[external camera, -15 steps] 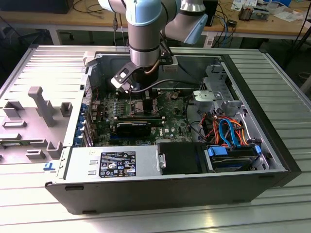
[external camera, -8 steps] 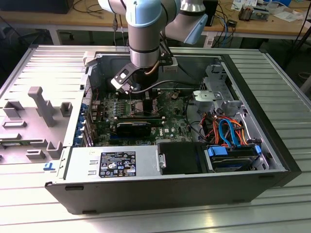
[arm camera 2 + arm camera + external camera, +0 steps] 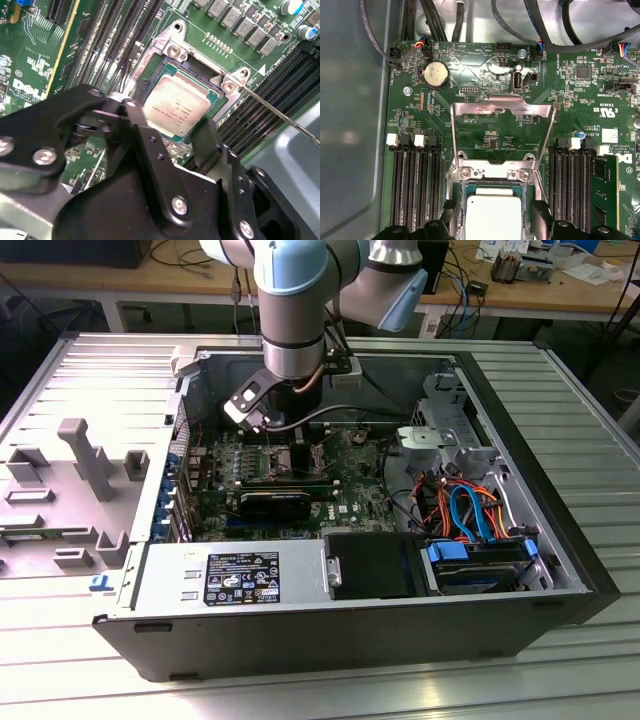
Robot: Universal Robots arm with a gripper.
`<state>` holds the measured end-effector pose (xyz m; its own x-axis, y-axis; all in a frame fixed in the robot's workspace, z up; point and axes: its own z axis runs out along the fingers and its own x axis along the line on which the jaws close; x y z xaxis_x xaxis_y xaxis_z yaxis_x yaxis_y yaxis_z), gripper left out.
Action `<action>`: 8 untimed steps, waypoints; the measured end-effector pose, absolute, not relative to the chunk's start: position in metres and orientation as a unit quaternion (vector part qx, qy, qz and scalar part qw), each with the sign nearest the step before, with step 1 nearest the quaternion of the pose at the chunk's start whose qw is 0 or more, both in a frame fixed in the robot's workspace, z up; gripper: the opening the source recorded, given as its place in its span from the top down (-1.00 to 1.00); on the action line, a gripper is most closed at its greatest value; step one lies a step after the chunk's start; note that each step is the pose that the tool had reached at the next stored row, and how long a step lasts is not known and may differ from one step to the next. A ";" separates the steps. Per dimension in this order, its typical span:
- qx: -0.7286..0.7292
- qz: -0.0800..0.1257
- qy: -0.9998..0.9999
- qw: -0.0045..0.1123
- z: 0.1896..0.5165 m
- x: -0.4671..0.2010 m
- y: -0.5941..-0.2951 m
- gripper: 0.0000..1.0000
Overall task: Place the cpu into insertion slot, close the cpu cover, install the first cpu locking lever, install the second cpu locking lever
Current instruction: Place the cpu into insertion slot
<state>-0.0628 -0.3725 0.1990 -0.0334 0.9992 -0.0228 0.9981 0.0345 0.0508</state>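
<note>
Reaching down into the open computer case (image 3: 330,625) on the ribbed table (image 3: 560,670), the arm (image 3: 292,310) is positioned over the green motherboard (image 3: 350,502), toward the exterior view's left and the far wall of the case.

The cpu (image 3: 492,216) is found lying flat inside the insertion slot (image 3: 492,173), its silver-grey top uppermost and level with the slot's rim in both wrist views.

The end effector (image 3: 495,222) is placed directly over the chip. Its black fingers (image 3: 202,136) are parted, one at each of two opposite edges of the cpu. In the first wrist view a narrow strip of socket is seen between finger and chip, so no clamping is recorded.

The cpu cover (image 3: 502,106) is noted swung up and away from the slot. It is hinged at the screwed rim, and bare circuit board is visible through its window.

A thin locking lever (image 3: 280,116) is seen running out from one corner of the slot across the memory slots (image 3: 272,90).

A coin cell (image 3: 436,75) is noted on the board beyond the cover.
</note>
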 end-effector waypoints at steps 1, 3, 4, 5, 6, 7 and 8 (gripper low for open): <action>0.695 0.010 0.719 0.026 0.199 -0.063 -0.372 -0.19; 0.695 0.010 0.719 0.026 0.199 -0.063 -0.372 -0.19; 0.695 0.010 0.719 0.026 0.200 -0.063 -0.372 -0.19; 0.695 0.010 0.719 0.026 0.200 -0.063 -0.372 -0.15; 0.695 0.010 0.719 0.026 0.200 -0.063 -0.372 -0.15; 0.695 0.010 0.719 0.026 0.200 -0.063 -0.373 -0.08; 0.695 0.010 0.719 0.026 0.200 -0.062 -0.373 -0.08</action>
